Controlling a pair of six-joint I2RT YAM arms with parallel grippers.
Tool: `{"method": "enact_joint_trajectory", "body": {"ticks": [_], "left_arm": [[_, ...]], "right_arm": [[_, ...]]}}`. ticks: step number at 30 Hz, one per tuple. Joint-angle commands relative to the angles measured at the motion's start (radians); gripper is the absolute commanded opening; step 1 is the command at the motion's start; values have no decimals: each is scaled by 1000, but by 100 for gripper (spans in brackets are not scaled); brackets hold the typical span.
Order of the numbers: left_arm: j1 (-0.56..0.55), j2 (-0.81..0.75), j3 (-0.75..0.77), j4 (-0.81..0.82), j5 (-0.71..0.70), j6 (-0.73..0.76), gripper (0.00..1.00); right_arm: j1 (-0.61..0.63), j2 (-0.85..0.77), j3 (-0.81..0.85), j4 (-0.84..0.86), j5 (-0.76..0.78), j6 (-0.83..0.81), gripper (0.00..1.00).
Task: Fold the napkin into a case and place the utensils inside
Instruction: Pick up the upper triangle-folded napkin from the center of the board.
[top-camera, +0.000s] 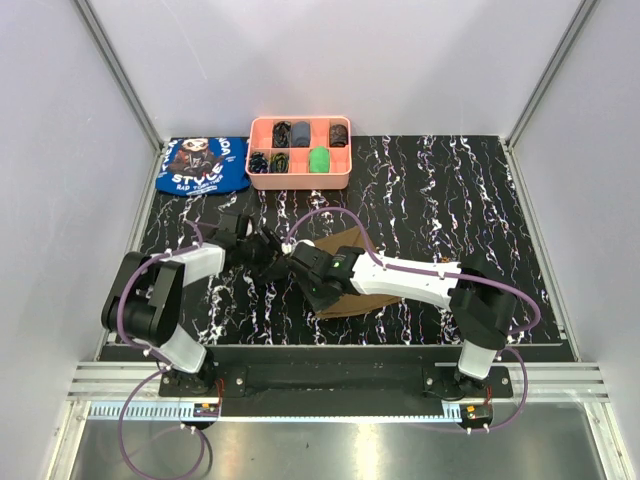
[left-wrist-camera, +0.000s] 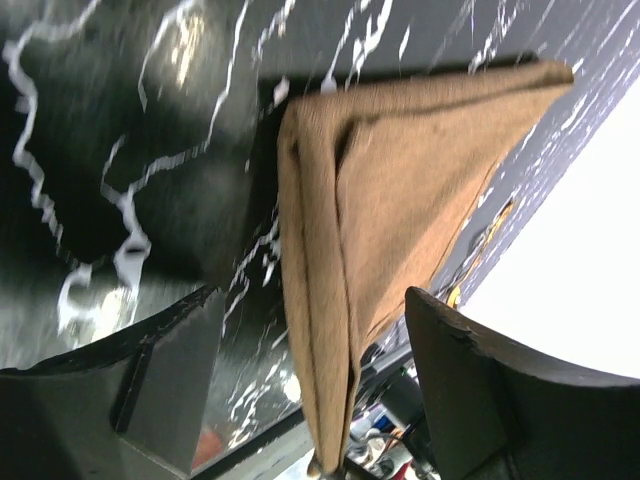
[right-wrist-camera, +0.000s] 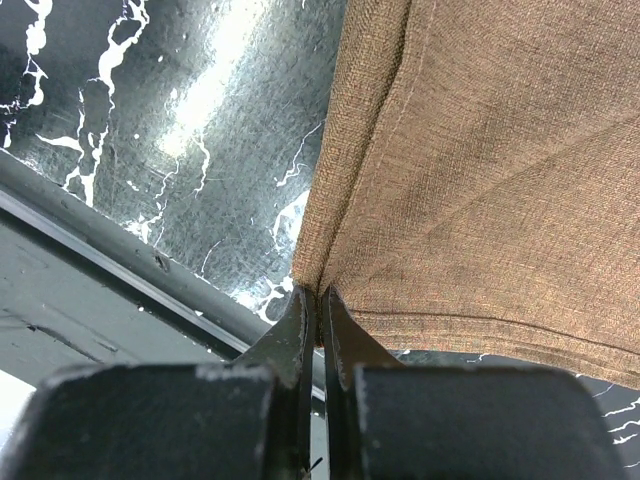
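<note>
The right gripper (right-wrist-camera: 318, 298) clamps a napkin (right-wrist-camera: 480, 180) corner, probably to pull a fold. The left gripper (left-wrist-camera: 312, 330) hangs open over the napkin.

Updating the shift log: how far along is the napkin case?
Done: the napkin lies partly folded into a rough four-sided shape. In hand: the right fingers pinch a folded corner of it, while the left fingers stand open either side of its tip. Left: finishing the case and slipping the utensils in; none show inside it yet.
</note>
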Motion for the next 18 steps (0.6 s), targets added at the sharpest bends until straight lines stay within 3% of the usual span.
{"method": "enact_joint_trajectory", "body": {"ticks": [1,12,18], "left_arm": [[-10,55,69,64,-39,-18,74],[-42,162,132,1,-59,-49,66],[-70,165,166,-89,-164,-39,56]], "right_arm": [[-9,-44,-9,18,-20,-7,0],[-20,-69,-2,18,-2,-5,0],[-21,-76,7,18,-1,-4,0]]}}
